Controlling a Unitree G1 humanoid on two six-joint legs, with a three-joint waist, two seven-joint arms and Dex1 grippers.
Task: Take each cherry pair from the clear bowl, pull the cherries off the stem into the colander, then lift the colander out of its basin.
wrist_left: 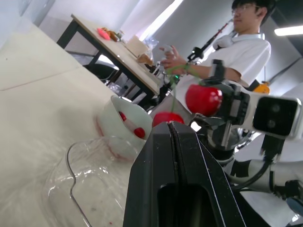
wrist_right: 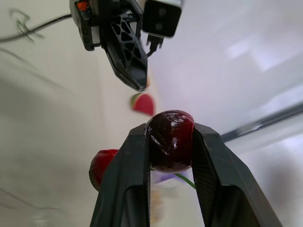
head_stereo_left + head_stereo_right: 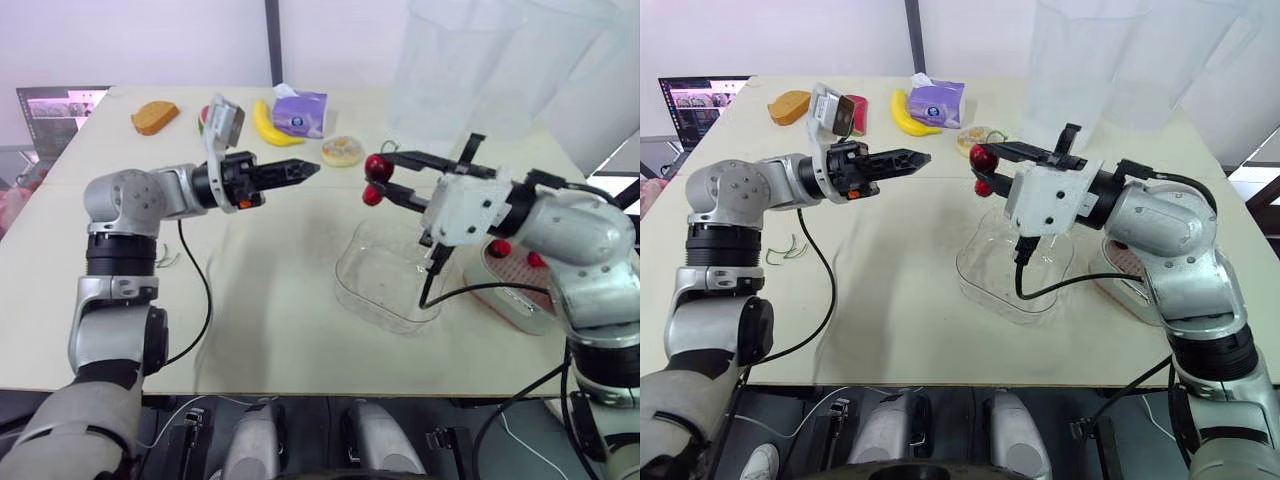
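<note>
My right gripper [image 3: 378, 166] is shut on one dark red cherry [image 2: 170, 139] of a cherry pair, held above the far rim of the clear bowl [image 3: 382, 282]. The pair's second cherry [image 3: 371, 194] hangs just below on the green stem. My left gripper [image 3: 306, 170] is shut and empty, level with the pair, a short gap to its left, pointing at it. The clear bowl looks empty. To its right stands the white colander [image 3: 517, 296] in its basin, with loose cherries [image 3: 500, 248] inside.
Along the far side of the table lie a banana [image 3: 272, 125], a purple tissue pack [image 3: 300, 112], a bread slice [image 3: 155, 117], a watermelon wedge [image 3: 204, 118] and a doughnut [image 3: 342, 151]. Green stems [image 3: 788, 250] lie at the left. A person [image 1: 236, 42] stands near another table.
</note>
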